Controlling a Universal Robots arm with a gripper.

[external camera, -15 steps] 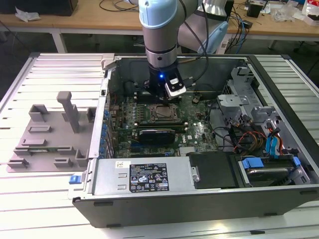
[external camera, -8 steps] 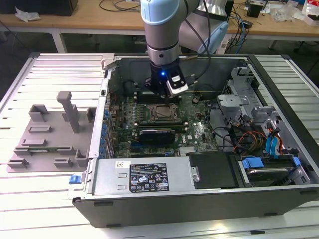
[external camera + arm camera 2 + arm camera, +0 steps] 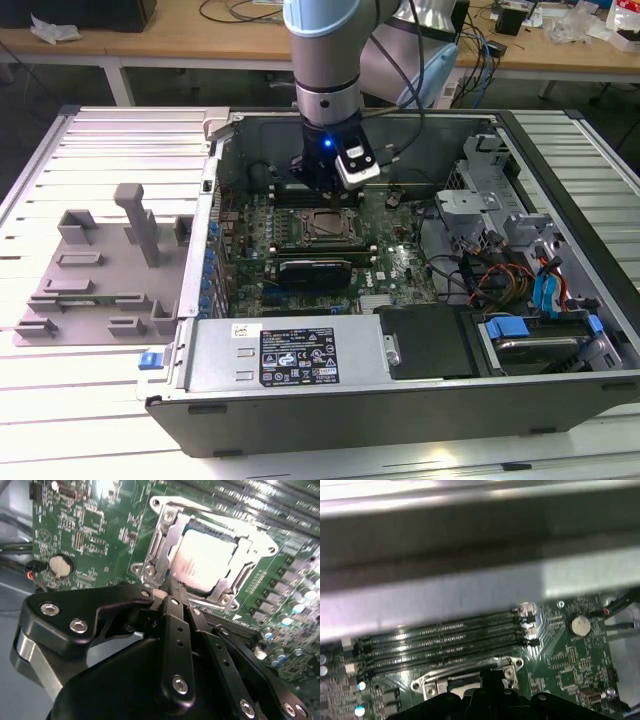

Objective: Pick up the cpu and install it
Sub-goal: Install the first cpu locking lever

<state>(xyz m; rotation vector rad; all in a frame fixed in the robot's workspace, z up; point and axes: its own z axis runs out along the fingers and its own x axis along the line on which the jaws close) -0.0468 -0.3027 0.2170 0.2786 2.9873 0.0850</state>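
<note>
The cpu (image 3: pixel 207 560), a flat square chip with a silvery-white top, lies in the motherboard socket (image 3: pixel 322 228) inside its metal retention frame (image 3: pixel 155 545). My gripper (image 3: pixel 172 585) hangs just above the socket's edge, its black fingers (image 3: pixel 176 625) drawn together with nothing between them. It is apart from the cpu. In the exterior view the gripper (image 3: pixel 318 192) stands over the far side of the socket, inside the open computer case (image 3: pixel 400 400). The first wrist view has the gripper (image 3: pixel 490 677) in front of the frame (image 3: pixel 470 677).
Memory slots (image 3: pixel 445 642) run beside the socket, with a coin battery (image 3: pixel 580 625) further along the board. A black card (image 3: pixel 315 270), drive bays (image 3: pixel 530 340) and loose cables (image 3: pixel 480 275) crowd the case. A grey fixture (image 3: pixel 100 270) lies on the slatted table at the exterior view's left.
</note>
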